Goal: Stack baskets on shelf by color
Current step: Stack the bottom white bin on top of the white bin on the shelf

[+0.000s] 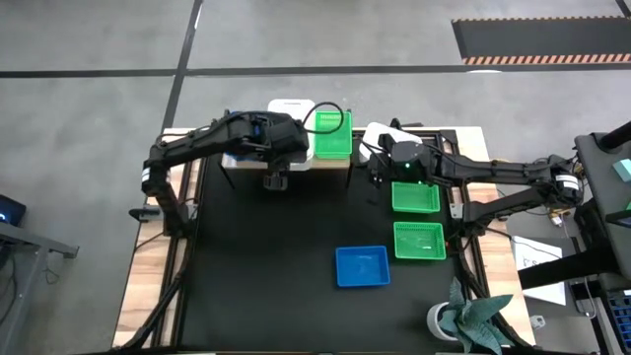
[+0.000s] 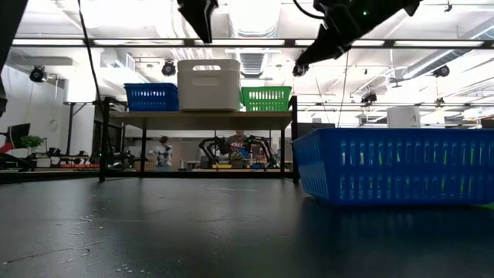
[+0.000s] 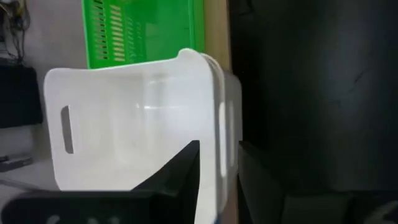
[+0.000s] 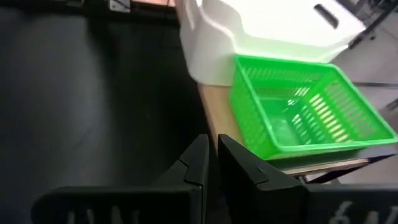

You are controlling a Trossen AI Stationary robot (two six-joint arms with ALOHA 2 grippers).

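While the shelf [image 2: 201,120] stands at the far edge of the counter [image 1: 276,256], we see three baskets on its wood-grain top: a blue basket [image 2: 151,96] at one end, a white basket [image 2: 208,85] in the middle and a green basket [image 2: 266,98] at the other end, each just beside the next. Down on the counter lie two more green baskets [image 1: 415,197] [image 1: 419,241], close together, and a second blue basket [image 1: 362,266] near them. Our left end effector [image 1: 275,180] hangs over the front edge of the shelf by the white basket, its fingers a little apart and holding nothing. Our right end effector [image 1: 378,174] hovers just beside the shelf's green end, its fingers nearly closed and empty.
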